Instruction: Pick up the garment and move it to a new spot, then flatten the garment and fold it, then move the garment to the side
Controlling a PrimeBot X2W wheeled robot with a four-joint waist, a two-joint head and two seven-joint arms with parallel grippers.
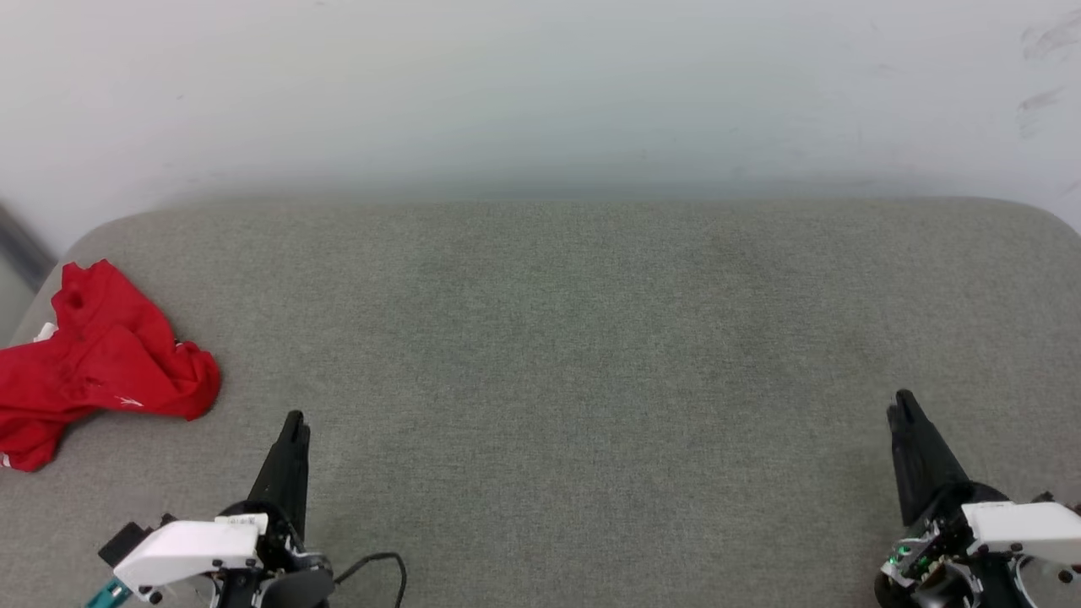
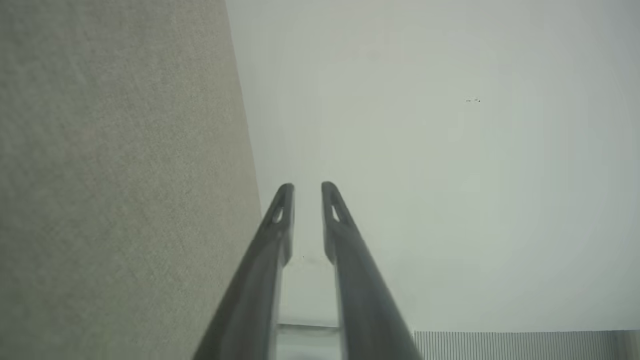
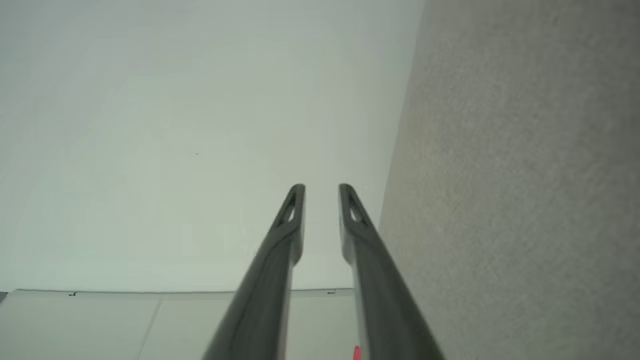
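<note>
Garment crumpled, left of left gripper, apart

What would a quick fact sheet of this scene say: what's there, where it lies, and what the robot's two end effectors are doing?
Surface: grey upholstered cushion against a pale wall
Garment: red shirt, crumpled in a heap at the cushion's left edge, a bit of white showing
Left end effector: near the shirt, not touching it; fingers a narrow gap apart, empty
Right end effector: at the opposite side, far from the shirt; fingers a narrow gap apart, empty
Task stage: shirt not yet picked up
</note>
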